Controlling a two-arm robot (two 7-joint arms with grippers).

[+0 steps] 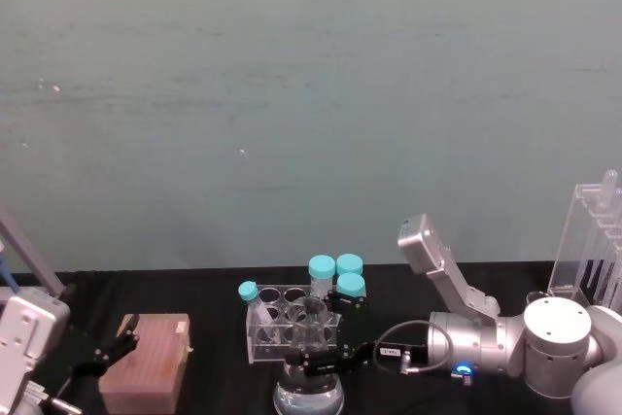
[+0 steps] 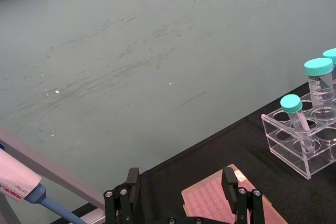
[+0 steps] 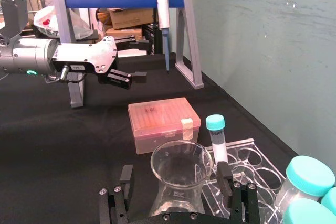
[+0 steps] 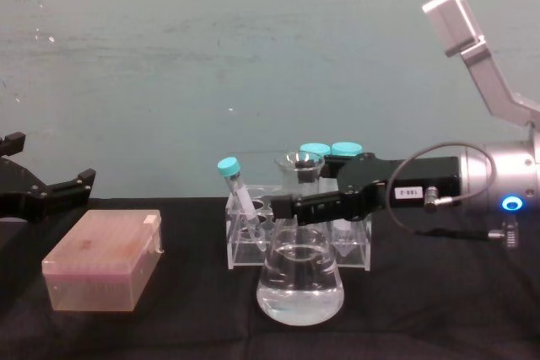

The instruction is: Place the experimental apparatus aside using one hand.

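Spillage is the risk: the liquid-filled conical flask stands near the front edge of the table, just before the tube rack. The right gripper holds its jaws spread either side of the flask's neck; an off-centre pinch could tip it against the rack. The left gripper idles, jaws spread, near the left edge.

There's the right arm, silver and rounded, blue ring light glowing at its five o'clock, black cable looping off at nine. Right gripper black with a white label; left gripper black, studded with silver screws.
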